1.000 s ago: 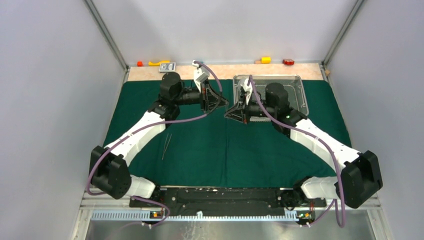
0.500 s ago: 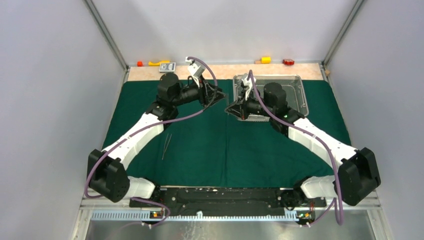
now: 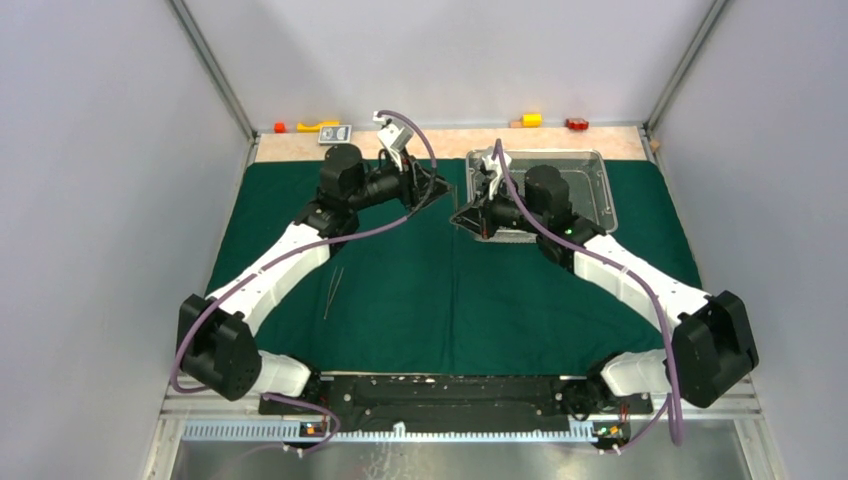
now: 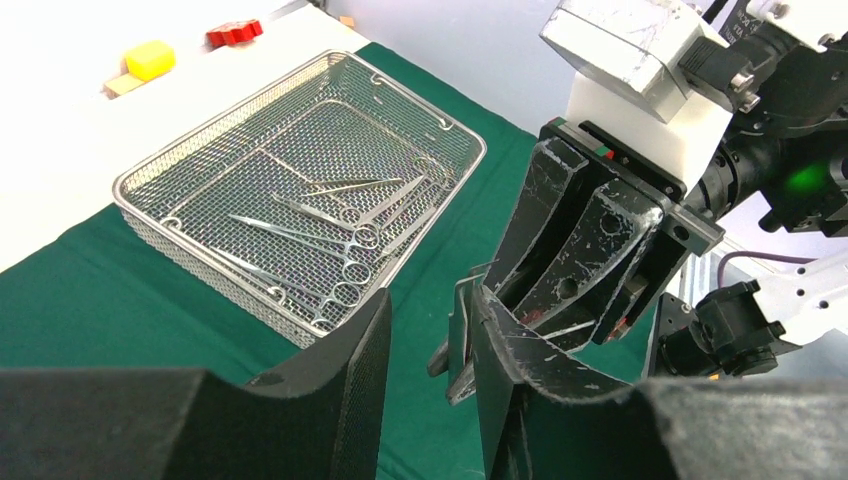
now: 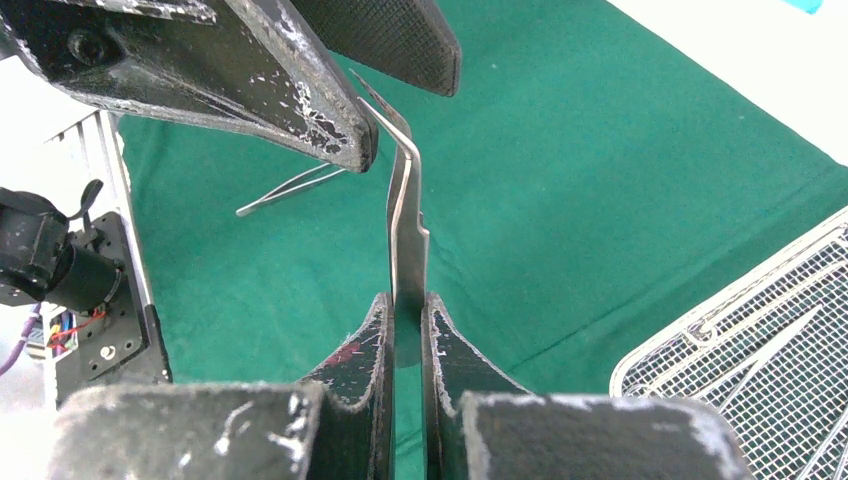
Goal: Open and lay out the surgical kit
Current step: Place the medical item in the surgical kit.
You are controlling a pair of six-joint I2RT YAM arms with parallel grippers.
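Note:
My right gripper [image 5: 405,320] is shut on a pair of bent steel tweezers [image 5: 404,225], held in the air over the dark green cloth [image 3: 450,300]. The tweezers' tip reaches between the fingers of my open left gripper [image 4: 432,300], close to its right finger. In the top view the left gripper [image 3: 440,188] and the right gripper [image 3: 462,216] meet nose to nose beside the wire-mesh tray [image 3: 603,190]. Several steel instruments [image 4: 340,240] lie in the tray [image 4: 140,215]. Another pair of tweezers [image 3: 333,290] lies on the cloth at the left.
Small yellow [image 3: 531,119] and red [image 3: 576,124] blocks sit on the pale strip behind the cloth, with more small items [image 3: 318,127] at the back left. Grey walls close in both sides. The arm bases and a metal rail [image 3: 400,428] run along the near edge.
The left gripper has opened and shifted a little toward the back. The right gripper, still holding the tweezers, has moved slightly back toward it.

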